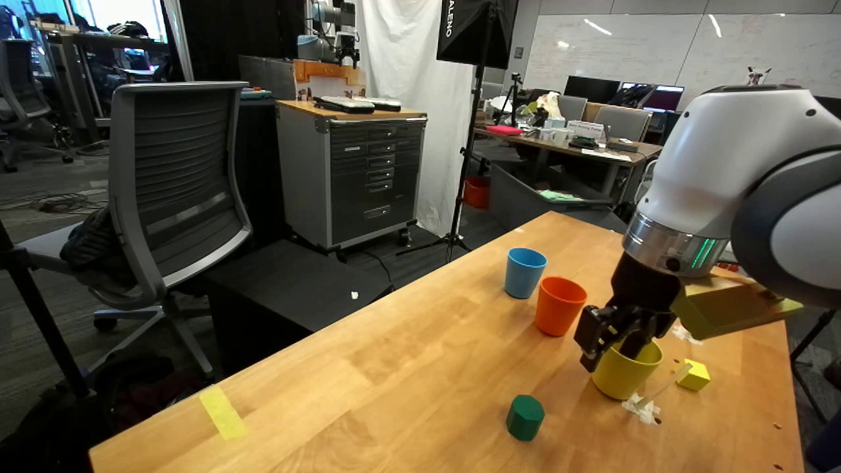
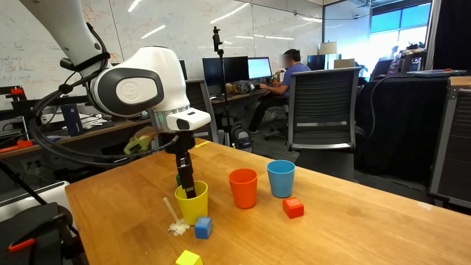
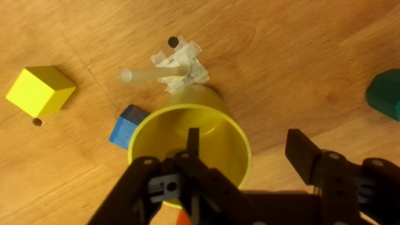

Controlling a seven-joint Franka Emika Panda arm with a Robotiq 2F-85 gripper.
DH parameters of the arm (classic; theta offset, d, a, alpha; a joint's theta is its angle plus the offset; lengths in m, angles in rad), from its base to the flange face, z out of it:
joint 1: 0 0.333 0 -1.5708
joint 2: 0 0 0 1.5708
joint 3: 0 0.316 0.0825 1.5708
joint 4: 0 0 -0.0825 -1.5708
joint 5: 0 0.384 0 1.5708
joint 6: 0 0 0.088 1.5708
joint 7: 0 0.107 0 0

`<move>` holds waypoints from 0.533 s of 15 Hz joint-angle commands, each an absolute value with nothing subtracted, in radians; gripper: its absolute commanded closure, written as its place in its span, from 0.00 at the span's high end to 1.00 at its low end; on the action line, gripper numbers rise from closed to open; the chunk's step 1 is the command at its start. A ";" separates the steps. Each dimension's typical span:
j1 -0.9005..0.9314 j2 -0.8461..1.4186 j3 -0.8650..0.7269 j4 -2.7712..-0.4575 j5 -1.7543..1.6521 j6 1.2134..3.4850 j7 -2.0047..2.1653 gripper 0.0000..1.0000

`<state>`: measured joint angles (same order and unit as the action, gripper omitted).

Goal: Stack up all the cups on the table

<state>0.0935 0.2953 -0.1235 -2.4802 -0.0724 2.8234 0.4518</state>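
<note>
The yellow cup [image 1: 624, 382] stands mouth up on the worktop [image 1: 368, 374], with the claw [image 1: 610, 355] pointing down at it from above. The claw is spread wide: the inner finger [image 3: 193, 140] is within the cup's mouth, the outer finger [image 3: 298, 150] stands outside, and the rim lies between them (in the wrist view a patch of worktop shows between the rim and the outer finger). The orange cup [image 2: 244, 189] is near, between the yellow cup and the blue cup [image 2: 281, 180]; in both exterior views all three are upright, apart and in a rough row. Beside the foot of the yellow cup lies the blue block [image 2: 203, 228]; whether the two touch, I cannot tell. Close by the same cup, a pale stick [image 3: 153, 73] tilts up from a patch of whitish tape [image 3: 197, 68] stuck to the worktop, and the yellow block [image 3: 37, 92] lies farther from the cup than the blue block does. The green block [image 1: 525, 418] is off on the outer finger's side; in an exterior view the claw and the yellow cup hide most of it. The red block [image 2: 293, 208] lies near the blue cup. A yellow strip [image 1: 223, 412] is stuck close to the worktop's edge, well apart from the cups. Beyond the worktop stand a chair [image 1: 177, 164] and a cabinet [image 1: 305, 177], and in an exterior view a man [image 2: 296, 70] in a blue shirt sits by a lit screen [image 2: 258, 68].
</note>
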 commanded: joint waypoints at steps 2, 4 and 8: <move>0.132 0.309 -0.162 -2.459 -0.086 2.833 0.489 0.35; 0.132 0.308 -0.163 -2.458 -0.079 2.843 0.493 0.20; 0.146 0.307 -0.182 -2.446 -0.094 2.820 0.525 0.00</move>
